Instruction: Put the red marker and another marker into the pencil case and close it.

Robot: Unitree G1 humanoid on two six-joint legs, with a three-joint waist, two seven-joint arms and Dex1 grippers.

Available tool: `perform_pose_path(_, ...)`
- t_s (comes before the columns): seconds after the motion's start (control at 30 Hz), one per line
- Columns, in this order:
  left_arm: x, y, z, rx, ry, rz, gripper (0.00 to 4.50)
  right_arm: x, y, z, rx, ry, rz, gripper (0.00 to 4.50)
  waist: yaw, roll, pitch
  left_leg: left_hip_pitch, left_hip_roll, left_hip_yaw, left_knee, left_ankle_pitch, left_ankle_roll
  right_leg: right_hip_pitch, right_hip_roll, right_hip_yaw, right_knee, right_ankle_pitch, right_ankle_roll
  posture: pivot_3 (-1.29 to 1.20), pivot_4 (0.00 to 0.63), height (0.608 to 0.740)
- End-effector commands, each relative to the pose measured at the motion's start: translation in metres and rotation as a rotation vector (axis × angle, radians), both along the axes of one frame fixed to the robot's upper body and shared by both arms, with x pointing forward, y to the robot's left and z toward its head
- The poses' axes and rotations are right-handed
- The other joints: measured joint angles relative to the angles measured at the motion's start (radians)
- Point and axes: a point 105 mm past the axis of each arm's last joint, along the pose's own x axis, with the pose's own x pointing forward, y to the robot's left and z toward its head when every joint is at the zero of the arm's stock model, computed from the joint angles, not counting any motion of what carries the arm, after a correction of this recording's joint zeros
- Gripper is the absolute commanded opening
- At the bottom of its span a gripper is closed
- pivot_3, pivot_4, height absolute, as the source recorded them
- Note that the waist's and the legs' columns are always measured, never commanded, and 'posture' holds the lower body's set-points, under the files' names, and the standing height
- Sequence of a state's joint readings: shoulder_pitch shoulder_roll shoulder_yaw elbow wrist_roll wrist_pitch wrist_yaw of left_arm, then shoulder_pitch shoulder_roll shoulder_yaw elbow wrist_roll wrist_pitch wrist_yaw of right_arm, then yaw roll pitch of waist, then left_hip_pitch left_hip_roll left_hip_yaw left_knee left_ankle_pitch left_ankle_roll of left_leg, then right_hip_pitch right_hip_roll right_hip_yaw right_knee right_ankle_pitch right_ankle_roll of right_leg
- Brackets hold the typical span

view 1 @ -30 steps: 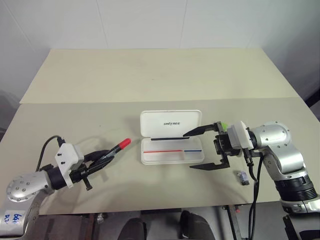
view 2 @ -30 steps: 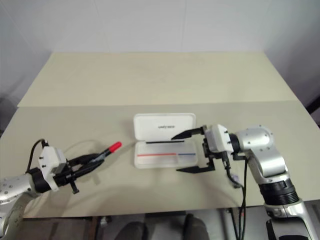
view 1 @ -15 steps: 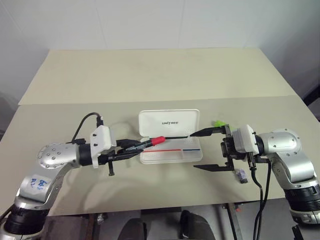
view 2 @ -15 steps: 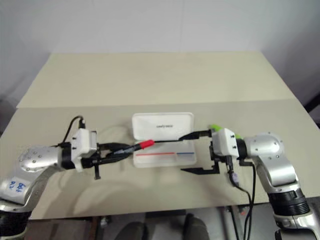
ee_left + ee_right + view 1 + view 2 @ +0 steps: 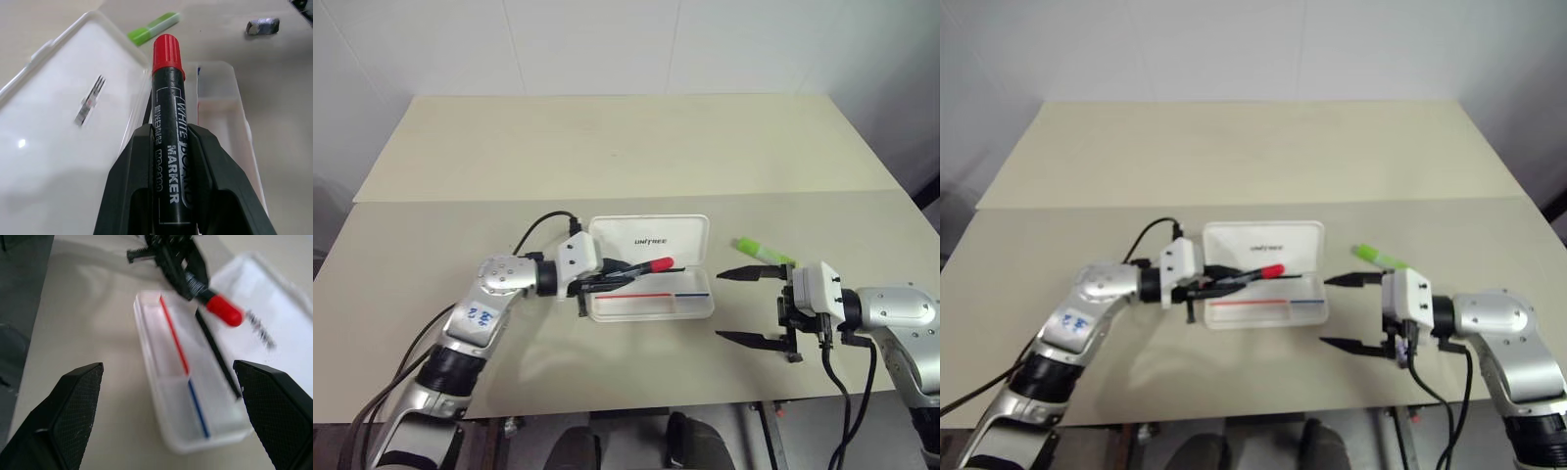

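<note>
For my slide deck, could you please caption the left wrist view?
Left gripper holds the black, red-capped whiteboard marker over the open white plastic pencil case.

Small grey object (image 5: 262, 25), too small

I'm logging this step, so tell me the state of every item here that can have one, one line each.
pencil case: open, lid tipped back, tray holding no marker yet.
red marker: capped, gripped by the left tool, held over the open case.
lime-green marker: lying loose on the table, beside the right tool.
left tool: shut on the red marker.
right tool: open wide, holding nothing.
small dark object: lying loose on the table.
</note>
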State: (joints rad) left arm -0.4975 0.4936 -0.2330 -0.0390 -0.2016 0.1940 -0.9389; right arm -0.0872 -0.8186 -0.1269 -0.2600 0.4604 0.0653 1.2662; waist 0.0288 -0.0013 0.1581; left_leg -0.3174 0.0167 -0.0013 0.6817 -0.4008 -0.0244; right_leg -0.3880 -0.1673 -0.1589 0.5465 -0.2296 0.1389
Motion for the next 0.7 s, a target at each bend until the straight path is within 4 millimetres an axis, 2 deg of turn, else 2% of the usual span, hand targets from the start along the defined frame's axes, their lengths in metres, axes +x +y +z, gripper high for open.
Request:
perform_pose_path(0.03,0.000,-0.011,0.003,0.014,-0.039,-0.043,0.63,-0.004,-0.002,0.015,-0.007,-0.078,-0.023,4.50,-0.002,0.000,0.000,0.000,0.000,0.000,0.000,0.000,0.000,0.000,0.000,0.000,0.000,0.000,0.000,0.00,0.150,0.740)
perform_pose_path(0.33,0.006,-0.018,-0.008,0.039,-0.040,-0.061,0.63,-0.013,0.004,0.016,0.022,-0.096,-0.068,4.50,0.004,-0.001,0.000,0.001,0.000,0.001,0.001,0.000,0.000,0.001,0.000,0.000,0.000,0.000,0.000,0.00,0.150,0.740)
perform_pose_path(0.7,0.003,-0.024,-0.006,-0.004,-0.013,-0.062,4.32,-0.011,0.010,0.018,0.041,-0.103,-0.074,4.50,0.007,-0.001,-0.001,0.001,0.000,0.001,0.001,0.000,0.001,0.001,0.000,0.000,0.000,0.000,0.001,0.00,0.150,0.740)
